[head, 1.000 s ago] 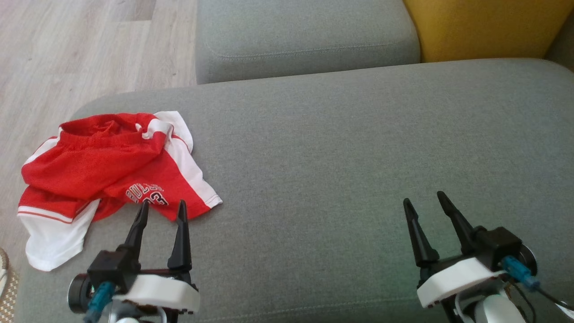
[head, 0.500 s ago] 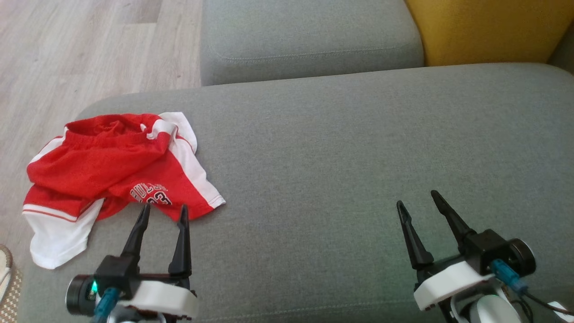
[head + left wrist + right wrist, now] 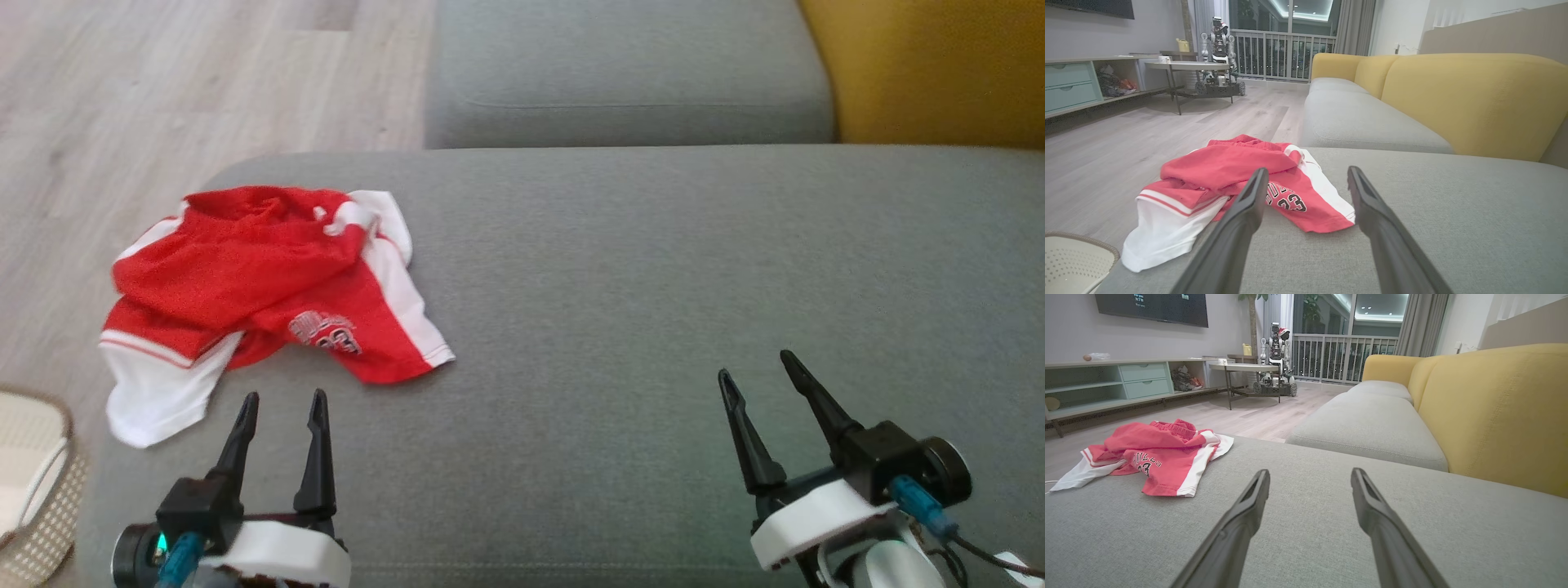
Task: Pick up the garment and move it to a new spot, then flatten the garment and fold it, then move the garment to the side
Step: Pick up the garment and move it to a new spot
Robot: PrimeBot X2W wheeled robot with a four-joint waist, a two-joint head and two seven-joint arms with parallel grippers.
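The garment [image 3: 261, 278] lies crumpled at the left edge of the sofa seat [image 3: 653, 278]. My left tool [image 3: 282, 398] is spread just short of it; my right tool [image 3: 755, 365] is spread too, well apart. I'd pinch the bunched red middle deep, catching several layers.

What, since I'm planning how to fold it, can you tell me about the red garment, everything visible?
The garment is red mesh-looking shorts with white side panels, a gathered waistband and dark lettering over the number 23. It lies crumpled, doubled over itself, at the left end of the grey sofa cushion, a white part reaching the edge. Nothing touches it; the open left hand sits just short of its hem.
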